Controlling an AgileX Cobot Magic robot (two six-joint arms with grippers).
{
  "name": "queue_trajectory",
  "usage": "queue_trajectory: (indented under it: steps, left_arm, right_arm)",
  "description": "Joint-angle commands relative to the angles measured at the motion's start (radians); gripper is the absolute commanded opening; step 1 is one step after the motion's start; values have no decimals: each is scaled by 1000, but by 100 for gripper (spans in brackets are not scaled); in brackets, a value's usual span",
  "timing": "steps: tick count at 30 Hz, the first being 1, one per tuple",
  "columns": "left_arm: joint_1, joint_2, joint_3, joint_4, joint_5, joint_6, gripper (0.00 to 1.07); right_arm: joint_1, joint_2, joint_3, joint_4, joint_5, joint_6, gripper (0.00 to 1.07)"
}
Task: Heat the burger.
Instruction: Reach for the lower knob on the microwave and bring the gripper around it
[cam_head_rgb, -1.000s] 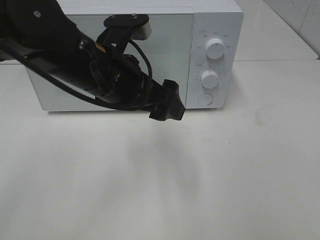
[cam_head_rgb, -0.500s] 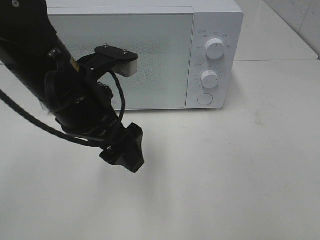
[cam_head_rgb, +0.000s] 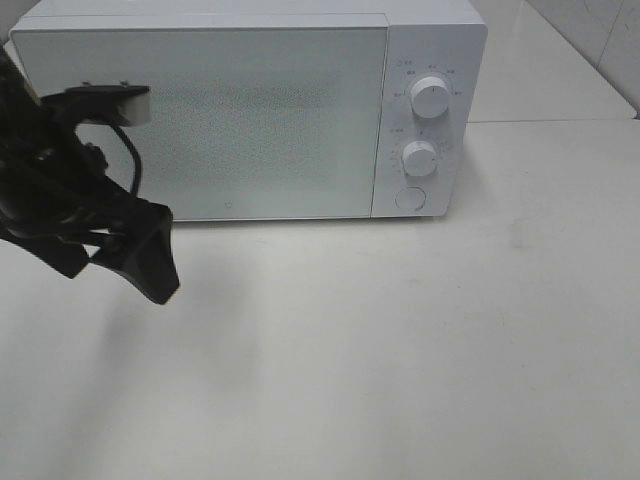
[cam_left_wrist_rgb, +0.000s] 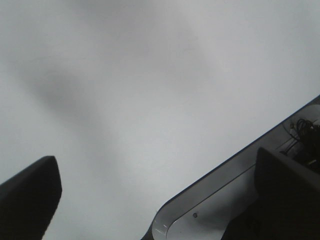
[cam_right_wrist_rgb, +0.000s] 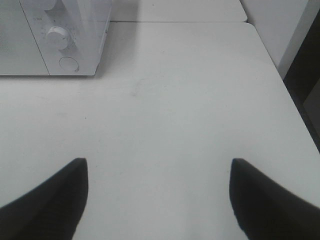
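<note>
You've got a boxy white microwave (cam_head_rgb: 250, 110) at the back of the matte white table (cam_head_rgb: 400, 340), door shut, its speckled frosted panel too cloudy to see through. Two round white knobs (cam_head_rgb: 430, 96) sit over a round button (cam_head_rgb: 410, 198). Burger: can't tell where it is, no view shows it. Your left gripper (cam_head_rgb: 140, 250), glossy black, hangs over the table's left side; the wrist cam shows its fingers (cam_left_wrist_rgb: 27, 195) spread wide w/ nothing btwn them, plus a rounded part of your own body. Only the right wrist cam shows the right gripper (cam_right_wrist_rgb: 157, 162): fingers also wide apart, empty, over bare table.
</note>
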Motion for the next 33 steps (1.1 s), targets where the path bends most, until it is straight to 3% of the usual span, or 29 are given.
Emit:
queue_trajectory:
  steps: [1, 8, 14, 18, 25, 33]
  left_arm:
    - [99, -59, 2, -1, 49, -8, 100]
    - [260, -146, 23, 22, 99, -8, 100]
    - [384, -275, 149, 25, 76, -40, 100]
    - [412, -333, 188, 31, 72, -51, 100]
    - [424, -529, 261, 146, 77, -147, 100]
    - [424, -764, 368, 168, 56, -162, 100]
  right_arm:
    - [-7, -29, 7, 1, -3, -13, 76]
    - [-7, -29, 7, 1, -3, -13, 76]
    - [-7, -29, 7, 1, -3, -13, 76]
    - [-7, -29, 7, 1, -3, -13, 76]
    - [-7, -29, 7, 1, -3, -13, 76]
    - [-7, -29, 7, 1, -3, -13, 76]
